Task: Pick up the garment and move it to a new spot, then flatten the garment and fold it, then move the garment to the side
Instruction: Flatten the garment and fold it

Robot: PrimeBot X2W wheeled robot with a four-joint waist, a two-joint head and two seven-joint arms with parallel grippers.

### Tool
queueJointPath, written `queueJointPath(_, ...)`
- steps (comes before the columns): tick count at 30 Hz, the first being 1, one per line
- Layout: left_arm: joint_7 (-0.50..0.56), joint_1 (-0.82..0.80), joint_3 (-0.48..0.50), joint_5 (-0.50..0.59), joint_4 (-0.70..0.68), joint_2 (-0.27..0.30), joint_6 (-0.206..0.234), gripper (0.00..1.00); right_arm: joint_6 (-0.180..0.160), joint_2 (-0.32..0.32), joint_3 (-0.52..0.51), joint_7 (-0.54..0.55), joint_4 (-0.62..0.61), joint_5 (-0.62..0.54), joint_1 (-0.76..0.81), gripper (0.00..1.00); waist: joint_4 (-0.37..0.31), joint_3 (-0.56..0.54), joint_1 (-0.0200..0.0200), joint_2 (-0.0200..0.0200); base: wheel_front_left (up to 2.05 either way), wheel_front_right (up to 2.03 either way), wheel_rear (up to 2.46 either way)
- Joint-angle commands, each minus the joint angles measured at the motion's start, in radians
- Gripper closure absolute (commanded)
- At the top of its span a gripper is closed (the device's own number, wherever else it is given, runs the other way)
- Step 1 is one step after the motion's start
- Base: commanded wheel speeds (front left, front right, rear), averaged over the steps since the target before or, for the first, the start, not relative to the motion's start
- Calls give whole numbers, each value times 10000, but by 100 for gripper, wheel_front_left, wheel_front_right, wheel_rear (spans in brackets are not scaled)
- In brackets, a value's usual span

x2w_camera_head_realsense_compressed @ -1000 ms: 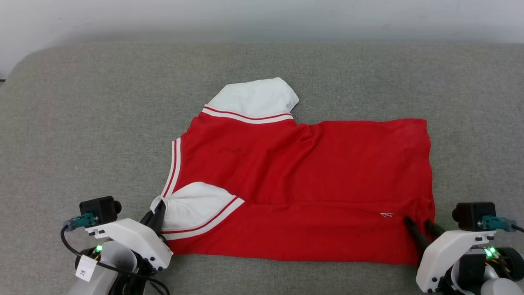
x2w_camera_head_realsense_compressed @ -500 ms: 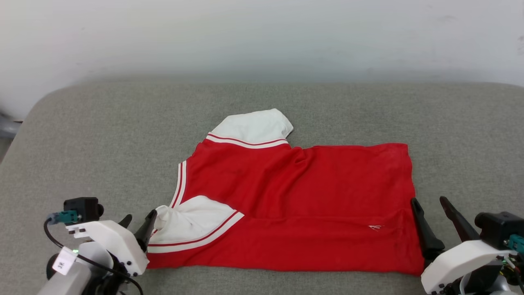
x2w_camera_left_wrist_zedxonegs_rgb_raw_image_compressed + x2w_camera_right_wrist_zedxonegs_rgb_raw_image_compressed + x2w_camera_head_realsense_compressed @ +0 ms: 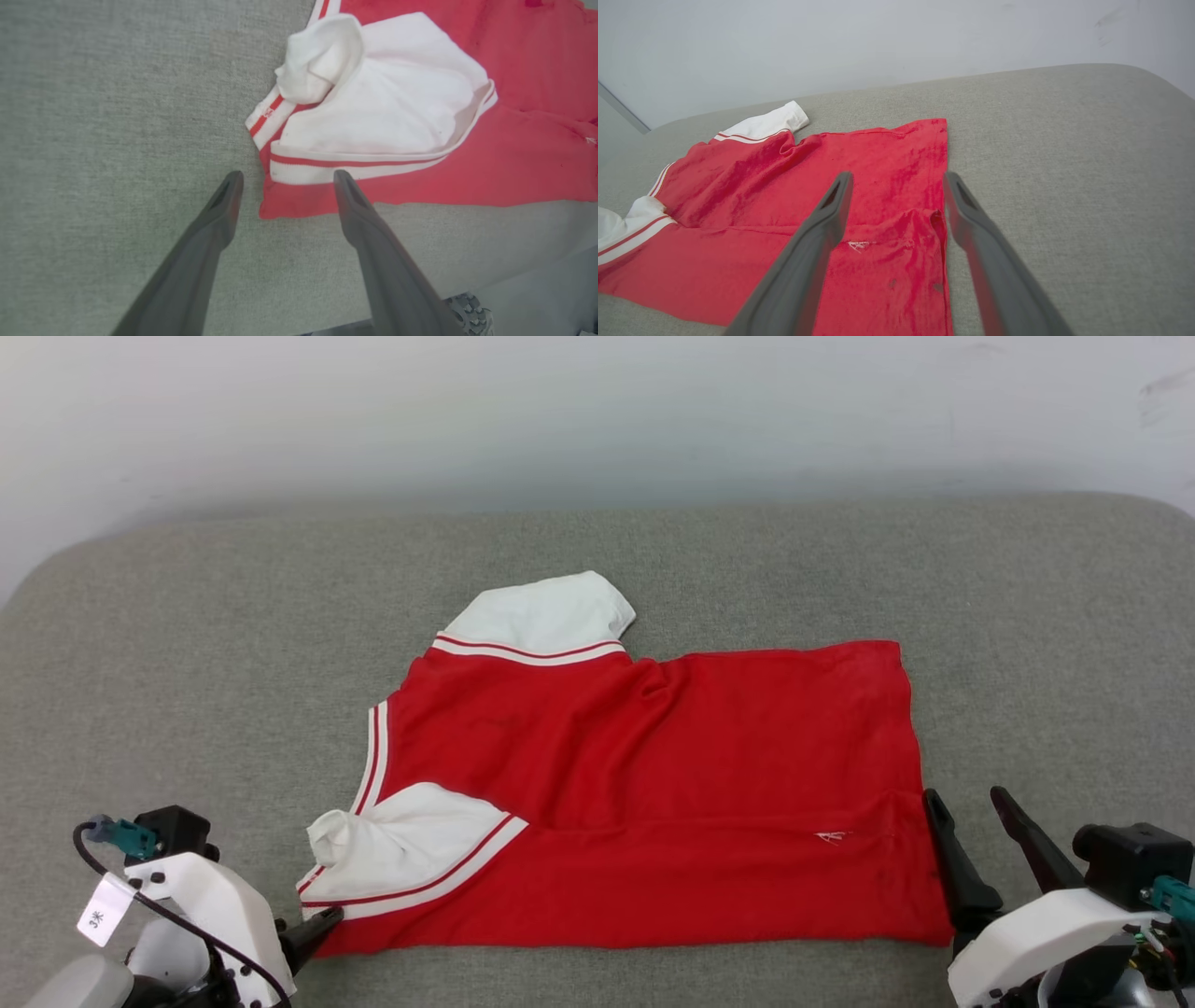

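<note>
Two hands, both spread wide and holding nothing. The red jersey T-shirt (image 3: 653, 784) lies flat in the middle of the grey cushion (image 3: 187, 644), collar end to the robot's left and hem to its right, with its near edge folded over on itself. One white sleeve (image 3: 541, 611) sticks out on the far side. The other sleeve (image 3: 411, 840), with its red-white striped trim, lies crumpled on top of the red cloth at the near left corner. The left hand (image 3: 285, 176) sits right at that corner, and I can't say if it touches. The right hand (image 3: 964, 795) is over at the hem's near end, one finger above red cloth and one above bare cushion. A pale wall (image 3: 597, 420) stands behind.
</note>
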Motion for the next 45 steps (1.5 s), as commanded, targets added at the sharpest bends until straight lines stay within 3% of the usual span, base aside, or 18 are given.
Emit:
queueJointPath(1,74,96,42,-92,3,29,90,0,-8,42,30,-24,-38,-3,-166,0,-155,302,1,0,0,0,0)
queueJointPath(5,209,76,91,-355,262,-177,139,0,-8,71,-2,-6,-54,49,-317,0,-259,676,1,0,0,0,0)
queueJointPath(10,592,63,-225,-687,779,-707,-172,0,-8,109,-58,42,75,164,-496,0,-331,878,1,0,0,0,0)
queueJointPath(11,620,43,-272,-728,886,-812,-254,4,-8,104,-97,72,86,195,-524,0,-332,881,1,0,0,0,0)
queueJointPath(12,606,24,-299,-779,995,-937,-344,53,-8,91,-156,122,104,241,-547,0,-328,873,1,0,0,0,0)
queueJointPath(13,583,12,-333,-797,1089,-1030,-419,72,-8,48,-208,201,114,273,-550,0,-316,860,1,0,0,0,0)
queueJointPath(14,570,-13,-383,-744,1185,-1076,-510,100,-8,7,-271,293,104,308,-548,0,-302,844,1,0,0,0,0)
queueJointPath(18,243,-144,-362,-660,1478,-1245,-836,100,-8,-121,-727,1085,74,558,-357,0,-179,627,1,0,0,0,0)
queueJointPath(22,-277,-317,-222,-378,1531,-1134,-997,100,-8,-307,-1158,2846,12,762,-117,0,-59,370,1,0,0,0,0)
queueJointPath(26,-679,-404,-21,-189,1100,-960,-928,100,-8,-465,-1583,4974,-116,987,44,0,102,191,1,0,0,0,0)
queueJointPath(31,-887,-284,5,72,424,-748,-724,100,-8,-408,-1642,6505,-287,1027,-159,0,295,226,1,0,0,0,0)
queueJointPath(37,-920,-388,0,214,-195,-679,-563,100,-8,-422,-1299,6814,119,1029,-751,0,421,636,1,0,0,0,0)
queueJointPath(45,-979,-650,-62,401,-482,-747,-491,100,-8,-525,-662,6798,1632,1185,-1520,0,583,1271,1,0,0,0,0)
